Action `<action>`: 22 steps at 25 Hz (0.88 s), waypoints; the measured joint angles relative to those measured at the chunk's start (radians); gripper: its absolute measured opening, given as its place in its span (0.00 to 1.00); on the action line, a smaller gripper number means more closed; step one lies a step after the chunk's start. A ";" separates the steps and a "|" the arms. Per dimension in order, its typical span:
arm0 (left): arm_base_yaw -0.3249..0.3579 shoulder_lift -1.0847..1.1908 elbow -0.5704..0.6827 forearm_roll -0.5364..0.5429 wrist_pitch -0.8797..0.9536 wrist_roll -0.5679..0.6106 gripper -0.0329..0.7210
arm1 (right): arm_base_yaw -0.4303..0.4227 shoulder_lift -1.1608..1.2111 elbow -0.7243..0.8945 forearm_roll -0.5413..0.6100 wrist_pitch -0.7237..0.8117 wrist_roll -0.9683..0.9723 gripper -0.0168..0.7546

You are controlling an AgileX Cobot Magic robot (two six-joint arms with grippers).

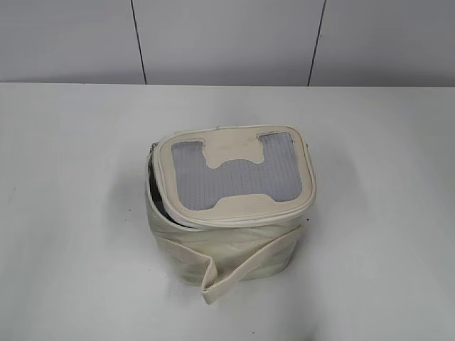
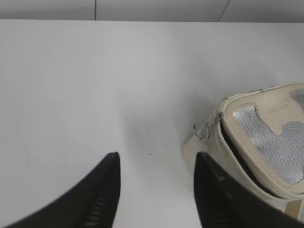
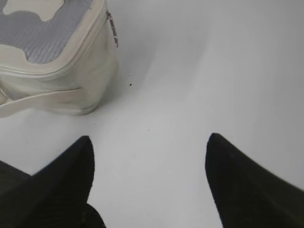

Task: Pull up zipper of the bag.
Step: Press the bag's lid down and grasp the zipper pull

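Observation:
The cream-white bag (image 1: 227, 241) stands mid-table, its lid with the grey mesh window (image 1: 234, 174) gaping along the left side, where the zipper (image 1: 151, 165) is apart. Neither gripper shows in the exterior view. In the left wrist view the bag (image 2: 209, 147) is at the right, with a silver ring pull (image 2: 201, 130) at its corner. My left gripper (image 2: 156, 159) is open and empty above the table, just left of the bag. In the right wrist view the bag (image 3: 90, 71) is at the upper left. My right gripper (image 3: 149, 142) is open and empty, to the bag's right.
The flat cream strap (image 1: 242, 266) runs across the bag's front and folds to a point before rising to the bag's right side. A grey panelled wall (image 1: 227, 39) rises behind the table's far edge.

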 joint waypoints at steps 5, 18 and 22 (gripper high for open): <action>0.000 0.222 -0.083 -0.129 0.045 0.126 0.56 | 0.026 0.319 -0.170 0.048 0.037 -0.152 0.76; 0.000 0.540 -0.098 -0.332 0.102 0.312 0.56 | 0.123 0.978 -0.833 0.230 0.312 -0.432 0.76; 0.000 0.601 -0.098 -0.363 0.108 0.350 0.56 | 0.245 1.171 -1.075 0.201 0.385 -0.433 0.76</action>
